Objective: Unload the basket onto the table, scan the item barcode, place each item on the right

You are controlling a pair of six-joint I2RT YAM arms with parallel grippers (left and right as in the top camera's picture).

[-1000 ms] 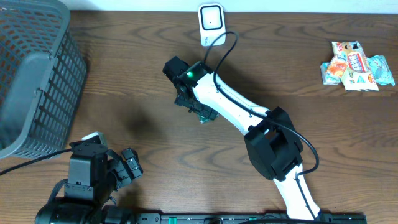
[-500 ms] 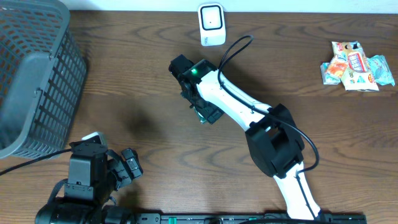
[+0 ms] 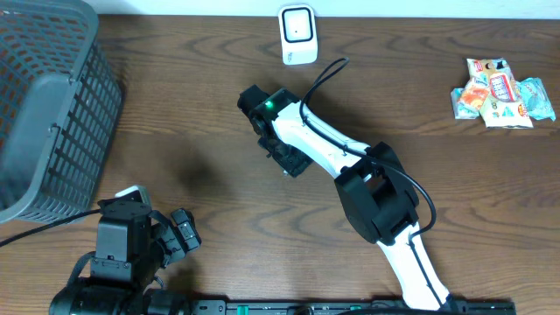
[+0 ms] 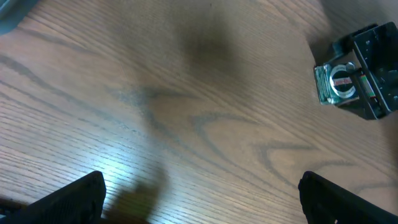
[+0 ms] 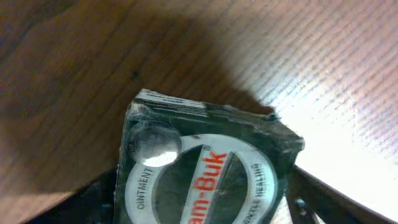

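Dark wood table [image 3: 175, 131] fills the overhead view, and near its middle the right gripper [image 3: 284, 160] sits over a small green box [image 5: 205, 174], hiding most of it. The white scanner [image 3: 297, 33] stands at 12 o'clock from that gripper, well apart, at the far edge. The left gripper [image 3: 179, 232] rests at about 8 o'clock from the box, farther off, so the right arm is plainly the nearer one for carrying the box to the scanner.

From the left wrist, the box shows at 2 o'clock, caught in the other arm's black frame. This hand's own fingers [image 4: 74, 199] are spread wide with only bare wood between them.

From the right wrist, the box lies between the two fingers [image 5: 311, 199], printed lid up and its long axis running across the jaws. They stand close against its sides, but I cannot tell whether they are pressing on it or just short of it.
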